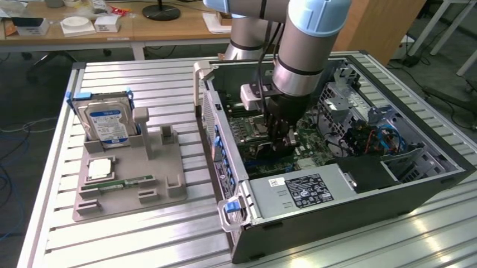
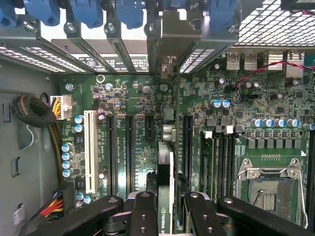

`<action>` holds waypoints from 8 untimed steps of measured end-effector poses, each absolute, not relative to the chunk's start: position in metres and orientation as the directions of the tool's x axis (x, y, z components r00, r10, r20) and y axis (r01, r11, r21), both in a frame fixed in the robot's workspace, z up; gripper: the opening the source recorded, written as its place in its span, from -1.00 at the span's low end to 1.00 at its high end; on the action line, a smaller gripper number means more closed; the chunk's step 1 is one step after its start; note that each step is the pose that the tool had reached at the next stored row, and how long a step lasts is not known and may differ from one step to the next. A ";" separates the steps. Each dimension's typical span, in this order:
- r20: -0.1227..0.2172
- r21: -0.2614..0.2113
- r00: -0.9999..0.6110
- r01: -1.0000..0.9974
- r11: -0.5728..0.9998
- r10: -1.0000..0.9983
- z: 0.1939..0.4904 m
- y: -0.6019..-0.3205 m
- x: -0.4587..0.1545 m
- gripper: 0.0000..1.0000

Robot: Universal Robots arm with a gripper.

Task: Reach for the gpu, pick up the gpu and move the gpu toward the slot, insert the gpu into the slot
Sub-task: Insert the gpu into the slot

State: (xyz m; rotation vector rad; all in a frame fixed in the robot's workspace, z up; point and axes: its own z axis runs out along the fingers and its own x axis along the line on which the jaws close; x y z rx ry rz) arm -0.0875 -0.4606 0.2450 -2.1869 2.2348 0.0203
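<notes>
The gripper was deep inside the open computer case, which lay on its side on the slatted metal tabletop. In the wrist view, its two black fingers stood close together, one on each side of the gpu, and pressed against its faces. They were closed on the card and held it by its upper edge. The card stood on its edge, thin and black, with a small green logo near the fingers.

The gpu hung over the green motherboard, between the long black connector strips. The slot lay directly in line with the card's edge, just beyond it in the wrist view. I could not tell whether the card's lower edge already touched the slot or was only just above it.

Near the card, on the same board, there were a white connector strip, more black strips, and the square silver processor socket. Blue clips sat along the case's rear wall.

In the exterior view, on the exterior view's left and well apart from the case, a grey holder tray stood on the tabletop. The blue-labelled hard drive stood upright in it, and a small green memory stick lay flat in it.
</notes>
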 end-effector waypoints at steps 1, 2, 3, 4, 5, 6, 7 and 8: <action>-0.020 -0.001 -0.022 -1.000 0.022 -1.000 0.245 -0.461 -0.087 -0.48; -0.020 -0.001 -0.022 -1.000 0.022 -1.000 0.245 -0.461 -0.087 -0.48; -0.020 -0.001 -0.022 -1.000 0.022 -1.000 0.245 -0.461 -0.087 -0.48; -0.020 -0.001 -0.022 -1.000 0.022 -1.000 0.245 -0.461 -0.087 -0.48; -0.020 -0.001 -0.022 -1.000 0.022 -1.000 0.245 -0.461 -0.087 -0.48; -0.020 -0.001 -0.022 -1.000 0.022 -1.000 0.245 -0.461 -0.087 -0.48; -0.020 -0.001 -0.022 -1.000 0.022 -1.000 0.245 -0.461 -0.087 -0.48; -0.020 -0.001 -0.022 -1.000 0.022 -1.000 0.245 -0.461 -0.087 -0.48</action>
